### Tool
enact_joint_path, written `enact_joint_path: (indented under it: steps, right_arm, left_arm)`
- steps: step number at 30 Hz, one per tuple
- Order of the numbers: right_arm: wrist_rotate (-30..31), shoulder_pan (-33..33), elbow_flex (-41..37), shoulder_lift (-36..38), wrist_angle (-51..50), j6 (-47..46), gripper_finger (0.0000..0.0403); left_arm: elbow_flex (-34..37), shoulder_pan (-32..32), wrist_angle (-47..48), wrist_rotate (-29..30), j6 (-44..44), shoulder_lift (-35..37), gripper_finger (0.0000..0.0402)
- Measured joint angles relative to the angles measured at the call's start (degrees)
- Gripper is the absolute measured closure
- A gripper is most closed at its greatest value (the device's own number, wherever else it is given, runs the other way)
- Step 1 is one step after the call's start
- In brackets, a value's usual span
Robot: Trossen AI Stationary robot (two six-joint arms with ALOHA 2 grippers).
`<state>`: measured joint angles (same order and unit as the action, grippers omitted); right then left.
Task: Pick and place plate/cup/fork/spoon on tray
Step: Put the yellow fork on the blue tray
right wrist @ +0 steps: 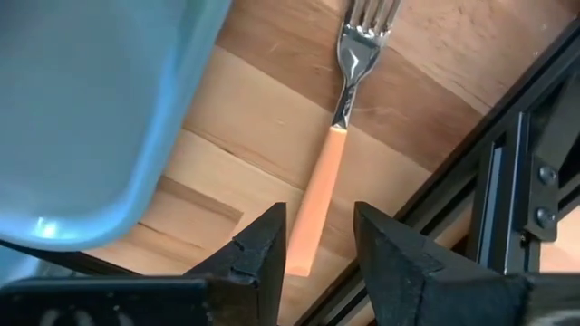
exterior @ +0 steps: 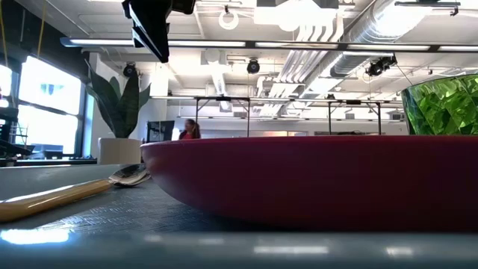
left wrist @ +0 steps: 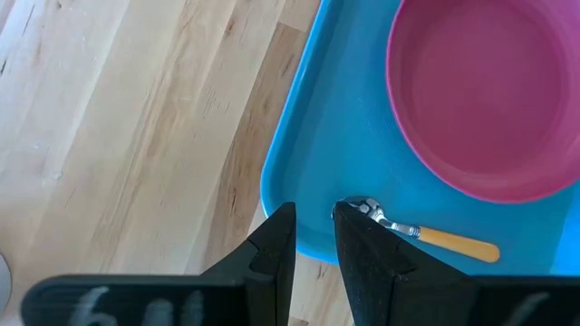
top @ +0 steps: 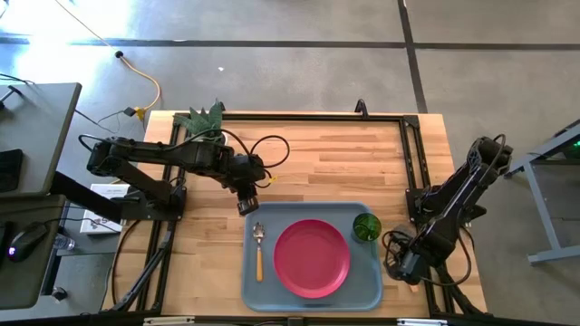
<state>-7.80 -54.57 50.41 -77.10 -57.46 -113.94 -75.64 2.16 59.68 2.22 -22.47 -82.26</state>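
Note:
The blue-grey tray [top: 263, 294] lies at the table's near middle. On it rest the pinkish-red plate [top: 312, 258], the green cup [top: 366, 226] at its far right corner, and the spoon [top: 259, 249] along its left side. My left gripper [top: 246, 204] hovers above the tray's far left corner [left wrist: 281, 181], fingers a little apart and empty. My right gripper [right wrist: 319, 244] is open low at the table's near right. Its fingers stand on either side of the free end of the fork's orange handle [right wrist: 313, 217]. The fork [right wrist: 337, 136] lies on the wood beside the tray's corner [right wrist: 91, 118].
A potted plant [top: 207, 118] stands at the table's far left. Black frame rails [top: 412, 154] run along the table's sides, one close beside the fork [right wrist: 480, 181]. Bare wood lies beyond the tray. A person [exterior: 190, 131] shows far off in the room.

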Motion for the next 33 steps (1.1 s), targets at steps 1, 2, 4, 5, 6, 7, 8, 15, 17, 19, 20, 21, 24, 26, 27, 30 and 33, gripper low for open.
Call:
enact_joint_path:
  steps: [1, 2, 4, 5, 6, 7, 8, 15, 17, 19, 20, 21, 24, 26, 27, 30, 33]
  right_arm:
    - [0.3, 0.0, 0.0, 0.0, 0.0, 0.7, 0.0277]
    - [0.5, 0.0, 0.0, 0.0, 0.0, 1.5, 0.0272]
    - [0.8, 0.0, 0.0, 0.0, 0.1, 2.8, 0.0261]
    - [0.9, 0.0, 0.0, -0.1, 0.1, 3.1, 0.0257]
    - [0.9, 0.0, 0.0, -0.2, 0.1, 3.3, 0.0253]
    - [0.9, 0.0, 0.0, -0.4, 0.1, 3.3, 0.0250]
    - [0.9, 0.0, 0.0, -0.6, 0.1, 3.4, 0.0248]
    - [0.7, 0.0, 0.0, -3.2, 0.2, 8.6, 0.0245]
    - [0.6, 0.0, 0.0, -3.7, 0.2, 10.1, 0.0245]
    - [0.5, 0.0, 0.0, -4.0, 0.6, 10.5, 0.0245]
    - [0.5, 0.0, 0.0, -3.9, 0.8, 10.5, 0.0245]
    - [0.5, 0.0, 0.0, -3.9, 1.0, 10.5, 0.0245]
    - [0.5, 0.0, 0.0, -3.9, 1.5, 10.2, 0.0245]
    - [0.5, 0.0, 0.0, -3.9, 1.5, 9.7, 0.0245]
    - [0.5, 0.0, -0.1, -3.9, 1.7, 9.4, 0.0245]
    - [0.4, -0.5, -2.1, -3.9, 4.6, 7.9, 0.0245]
    - [-0.4, -0.7, -4.1, -3.9, 8.0, 5.8, 0.0245]
  left_arm:
    - [0.0, 0.0, 0.0, 0.0, 0.0, 0.0, 0.0332]
    - [0.0, 0.0, 0.0, 0.0, 0.0, 0.0, 0.0332]
    - [0.0, 0.0, 0.0, 0.0, 0.0, 0.0, 0.0332]
    - [0.0, 0.0, 0.0, 0.0, 0.0, 0.0, 0.0332]
    - [0.0, 0.0, 0.0, 0.0, 0.0, 0.0, 0.0332]
    - [0.0, 0.0, 0.0, 0.0, 0.0, 0.0, 0.0332]
    - [0.0, 0.0, 0.0, 0.0, 0.0, 0.0, 0.0332]
    - [0.0, 0.0, 0.0, 0.2, 0.0, 0.0, 0.0332]
    - [0.0, 0.0, 0.0, 0.2, 0.0, 0.0, 0.0332]
    - [0.0, 0.0, 0.0, 0.2, 0.0, 0.0, 0.0332]
    - [0.0, 0.0, 0.0, 0.2, 0.0, 0.0, 0.0332]
    - [0.0, 0.0, 0.0, 0.2, 0.0, 0.0, 0.0332]
    - [0.0, 0.0, 0.0, 0.2, 0.0, 0.0, 0.0332]
    - [0.0, 0.0, 0.0, 0.6, 0.0, 0.0, 0.0332]
    - [0.0, 0.0, 0.0, 1.0, -0.1, 0.0, 0.0332]
    - [0.0, 0.0, -0.1, 1.5, -0.5, 0.0, 0.0332]
    - [0.0, 0.0, -0.1, 1.6, -1.0, 0.0, 0.0332]
